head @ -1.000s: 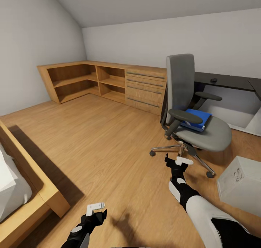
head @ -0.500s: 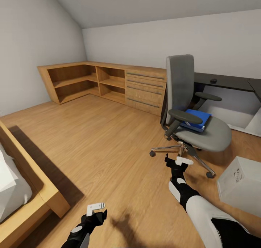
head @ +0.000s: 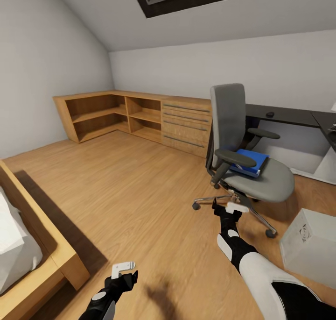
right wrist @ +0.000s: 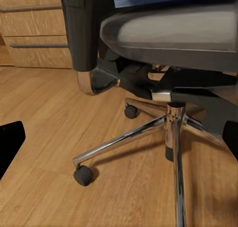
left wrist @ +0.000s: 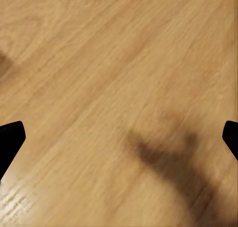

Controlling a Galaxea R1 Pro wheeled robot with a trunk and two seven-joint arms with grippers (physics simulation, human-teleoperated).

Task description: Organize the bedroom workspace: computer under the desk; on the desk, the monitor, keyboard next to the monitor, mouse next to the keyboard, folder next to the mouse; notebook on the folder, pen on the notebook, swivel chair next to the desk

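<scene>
Blue folder [head: 251, 161] lies on swivel chair [head: 242, 156] seat. Both grippers, left gripper [head: 124, 269] and right gripper [head: 228, 207], released, empty.

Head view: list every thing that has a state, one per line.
swivel chair: upright on the floor, away from the desk
folder: lying flat on the chair seat
desk: top bears a small dark object
left tool: open, empty
right tool: open, empty, near the chair base
</scene>
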